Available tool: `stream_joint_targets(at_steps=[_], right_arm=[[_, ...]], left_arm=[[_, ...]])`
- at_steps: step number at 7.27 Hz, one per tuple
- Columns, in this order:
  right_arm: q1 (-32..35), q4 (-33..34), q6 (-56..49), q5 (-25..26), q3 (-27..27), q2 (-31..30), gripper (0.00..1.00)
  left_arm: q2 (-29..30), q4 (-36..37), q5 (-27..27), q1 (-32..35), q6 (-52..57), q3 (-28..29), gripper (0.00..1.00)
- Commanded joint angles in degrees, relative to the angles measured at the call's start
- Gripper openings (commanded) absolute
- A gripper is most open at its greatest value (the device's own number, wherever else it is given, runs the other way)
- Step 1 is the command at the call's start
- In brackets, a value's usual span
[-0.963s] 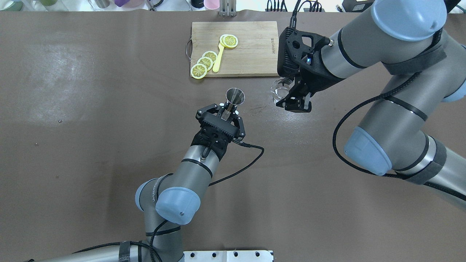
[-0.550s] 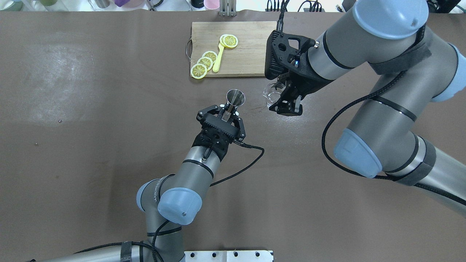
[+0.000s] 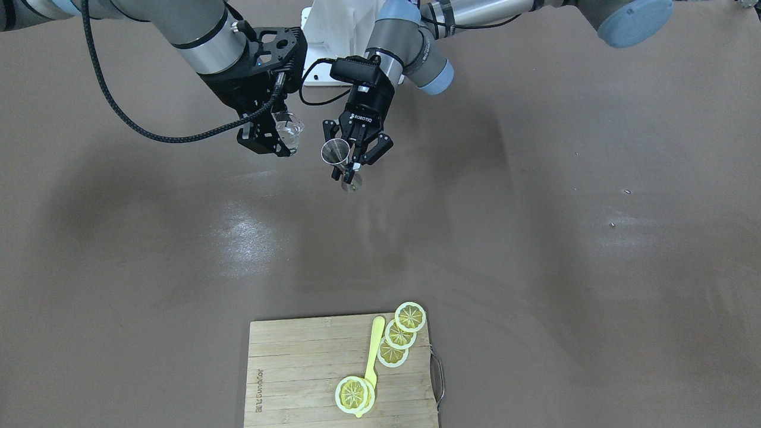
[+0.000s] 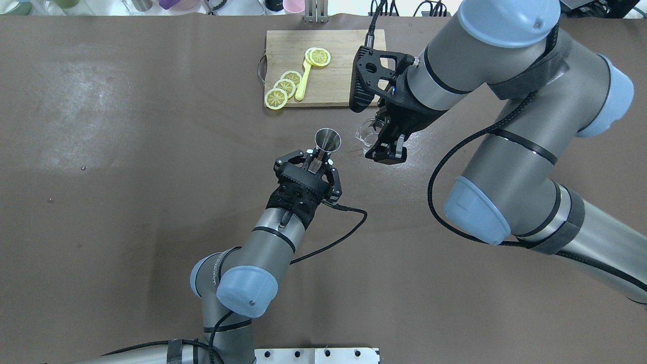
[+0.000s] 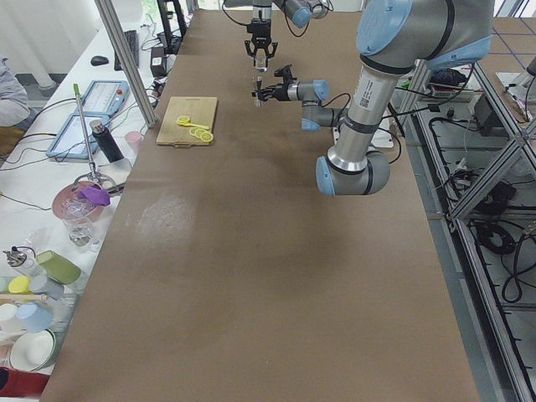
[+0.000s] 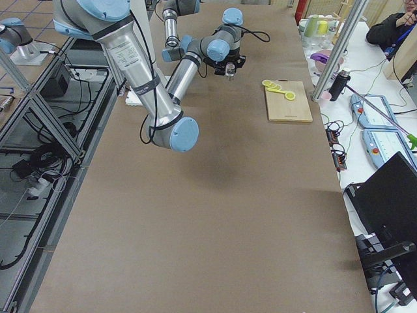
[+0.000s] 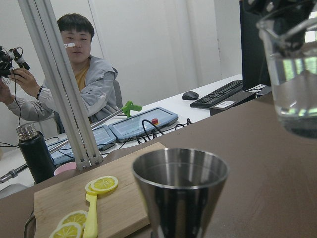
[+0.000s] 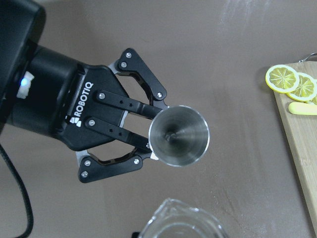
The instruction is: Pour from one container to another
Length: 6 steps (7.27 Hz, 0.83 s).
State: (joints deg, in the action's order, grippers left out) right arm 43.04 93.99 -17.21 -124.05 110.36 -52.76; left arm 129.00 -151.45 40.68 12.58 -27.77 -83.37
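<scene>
Glass point(image 4: 367, 132): gripped by the right hand point(image 4: 379, 142), raised off the counter point(image 4: 151, 212) just beside the jigger point(image 4: 327, 139), clear liquid inside.
Jigger: upright, waist clamped in the left hand point(image 4: 317, 162), mouth up.
Risk: narrow mouth; tipping before the glass's lip is over it would likely spill onto the counter.
Room: cutting board point(image 4: 323, 68) lies beyond the jigger, apart; nothing between glass and jigger.

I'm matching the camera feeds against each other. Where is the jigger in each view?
Front-facing: jigger upper centre, right of the glass.
Overhead: jigger at centre, below the board.
Left side: jigger tiny, top centre.
Right side: too small to pick out.
Left wrist: jigger bottom centre, close up.
Right wrist: jigger at centre, seen from above.
Landmark: the board with lemon slices, in every view.
</scene>
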Motion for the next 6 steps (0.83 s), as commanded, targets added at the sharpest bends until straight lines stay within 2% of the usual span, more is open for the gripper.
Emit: stream_joint_targets(at_steps=[1, 6], right_arm=[[-0.32, 3.29, -0.19, 0.39, -1.29, 2.39, 0.0], [-0.32, 9.72, -1.77, 1.87, -4.98, 7.58, 0.0]], left_arm=[[-0.06, -0.78, 0.01, -0.02, 0.0, 0.39, 0.0], [-0.06, -0.96, -0.07, 0.07, 0.09, 0.22, 0.0]])
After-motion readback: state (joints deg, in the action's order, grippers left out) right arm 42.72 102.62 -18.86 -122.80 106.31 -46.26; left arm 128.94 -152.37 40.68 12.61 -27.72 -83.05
